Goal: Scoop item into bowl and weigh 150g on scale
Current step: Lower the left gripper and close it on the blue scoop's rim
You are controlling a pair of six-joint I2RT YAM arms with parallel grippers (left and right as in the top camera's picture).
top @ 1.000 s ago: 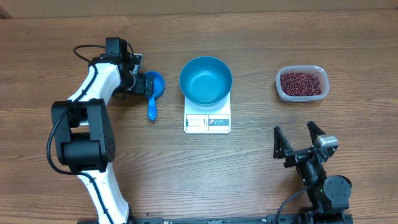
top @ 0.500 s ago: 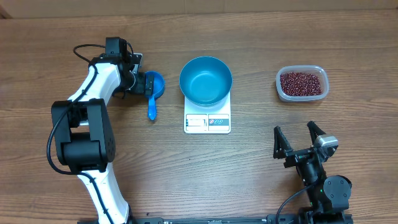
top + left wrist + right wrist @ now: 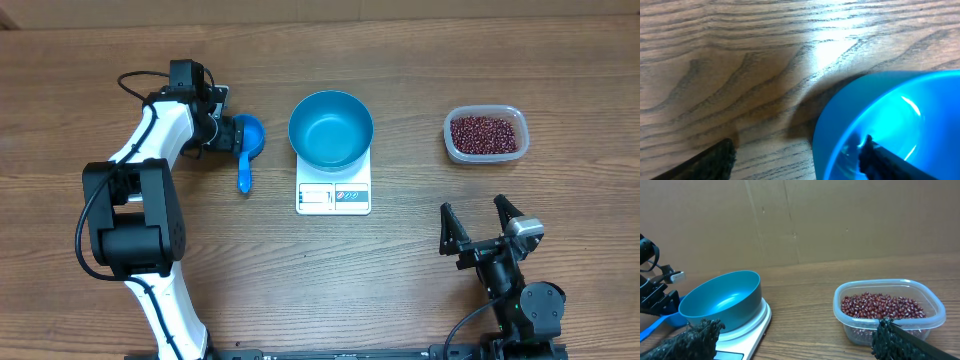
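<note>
Bare counter (image 3: 400, 270) runs from the right pincer (image 3: 472, 205) up to the tub (image 3: 449, 143), with nothing in the way. An open lane separates the tub from the bowl (image 3: 331, 130), which sits on the scale (image 3: 333, 197). Left of the bowl, the scoop (image 3: 250, 138) narrows the gap, its wall standing between the left pincer's (image 3: 230, 133) fingers.

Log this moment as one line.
left gripper: open, astride scoop rim | right gripper: open, empty | bowl: empty, on scale | beans: in tub
</note>
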